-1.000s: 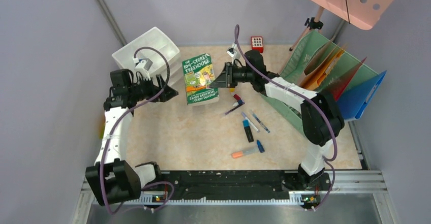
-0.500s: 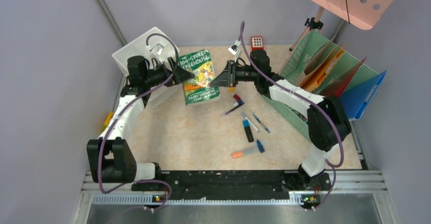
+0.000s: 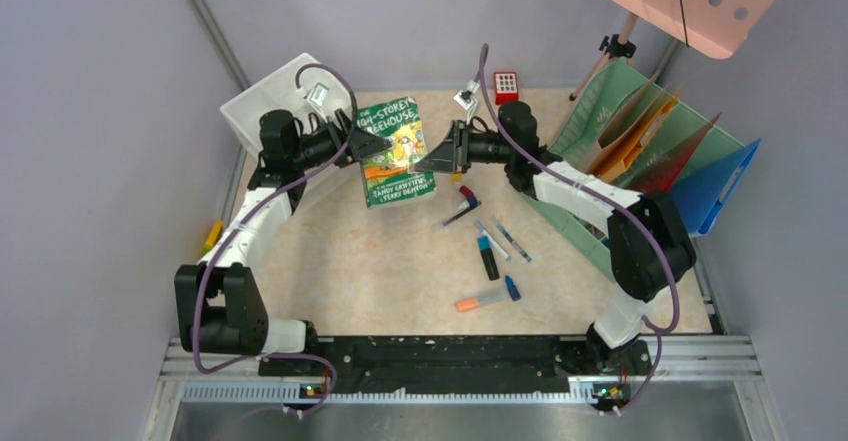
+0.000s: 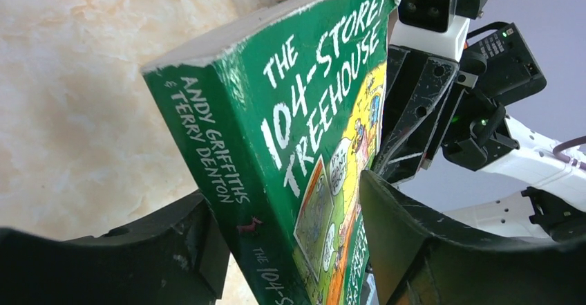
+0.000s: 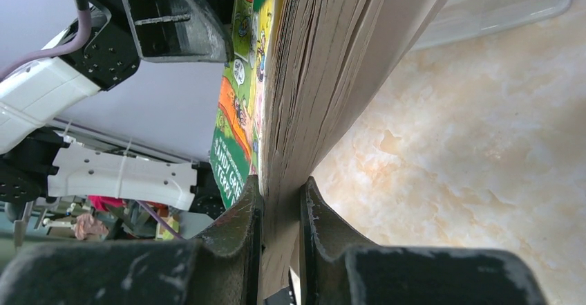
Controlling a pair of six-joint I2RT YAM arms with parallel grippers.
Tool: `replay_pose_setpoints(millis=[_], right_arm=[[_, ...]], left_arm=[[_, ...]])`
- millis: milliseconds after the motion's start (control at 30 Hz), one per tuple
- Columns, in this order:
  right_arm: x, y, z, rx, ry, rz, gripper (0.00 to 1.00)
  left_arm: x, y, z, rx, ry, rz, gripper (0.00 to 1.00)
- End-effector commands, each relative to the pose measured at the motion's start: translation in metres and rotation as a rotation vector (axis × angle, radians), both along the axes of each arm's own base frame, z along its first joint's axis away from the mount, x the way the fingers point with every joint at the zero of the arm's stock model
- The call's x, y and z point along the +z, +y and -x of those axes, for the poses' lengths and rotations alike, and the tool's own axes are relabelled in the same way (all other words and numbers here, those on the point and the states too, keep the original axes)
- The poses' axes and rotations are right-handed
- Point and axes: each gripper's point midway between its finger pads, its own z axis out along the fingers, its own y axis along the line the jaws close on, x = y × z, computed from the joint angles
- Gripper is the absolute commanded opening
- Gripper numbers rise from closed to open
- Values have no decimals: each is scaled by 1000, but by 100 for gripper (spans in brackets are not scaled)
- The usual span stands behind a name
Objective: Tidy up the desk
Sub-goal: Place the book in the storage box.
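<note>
A green paperback book hangs tilted above the beige marbled desk, near its back. My right gripper is shut on the page edge of the book, and its fingers pinch the paper block. My left gripper has come in from the left. It straddles the spine side of the book, with one jaw by the back cover and the other by the front cover.
A white drawer unit stands at the back left and a green file rack with coloured folders on the right. Several pens and markers lie mid-desk. A small red gadget sits at the back. A black rail runs along the near edge.
My left arm swung from beside the drawer unit up to the book, and its jaws narrowed onto the spine side. The right gripper carried the book slightly back and up.
</note>
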Motion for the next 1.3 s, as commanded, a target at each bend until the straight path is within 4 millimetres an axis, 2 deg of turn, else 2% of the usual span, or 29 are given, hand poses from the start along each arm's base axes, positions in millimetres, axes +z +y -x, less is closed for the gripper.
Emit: replay_pose_setpoints(millis=[0,100,200,233,333,367,400,533,567,633,733,800,967,1067,1100,1167,1267], right_arm=[[59,-7,7,6,-175,-117,0],[59,-7,7,3,-178,-118,0],[59,-8,8,1,-181,-114,0],[59,-8,8,0,-183,-112,0],[58,-11,5,-17,-204,-92,0],[57,-13,2,-27,-206,-81,0],[60,-15,-1,-40,-215,-73,5],[82,-36,-15,-104,-319,-17,59],[86,-43,-17,-123,-340,9,66],[98,-60,-23,-182,-404,60,75],[118,-83,-26,-258,-510,143,81],[132,-101,-28,-312,-568,199,82],[178,-155,-34,-491,-666,305,86],[203,-187,-31,-573,-710,329,87],[209,-195,-29,-594,-725,337,88],[219,-212,-27,-640,-742,360,89],[225,-228,-22,-680,-747,383,89]], left_arm=[[15,-9,8,-43,-66,27,69],[14,-12,10,-54,-65,28,66],[15,-14,9,-62,-64,40,55],[16,-15,10,-68,-66,45,47],[21,-16,8,-85,-70,57,1],[23,-17,7,-89,-73,57,0],[28,-17,6,-95,-86,58,0],[52,-18,2,-108,-153,54,0],[59,-18,0,-106,-170,52,0],[73,-18,-7,-96,-202,52,0],[94,-24,-20,-84,-253,46,0],[104,-35,-29,-91,-289,17,0],[131,-84,-47,-127,-421,-52,0],[149,-109,-59,-132,-536,-94,0],[162,-117,-62,-133,-576,-100,0],[163,-133,-75,-147,-594,-109,0],[171,-156,-79,-174,-665,-115,0]])
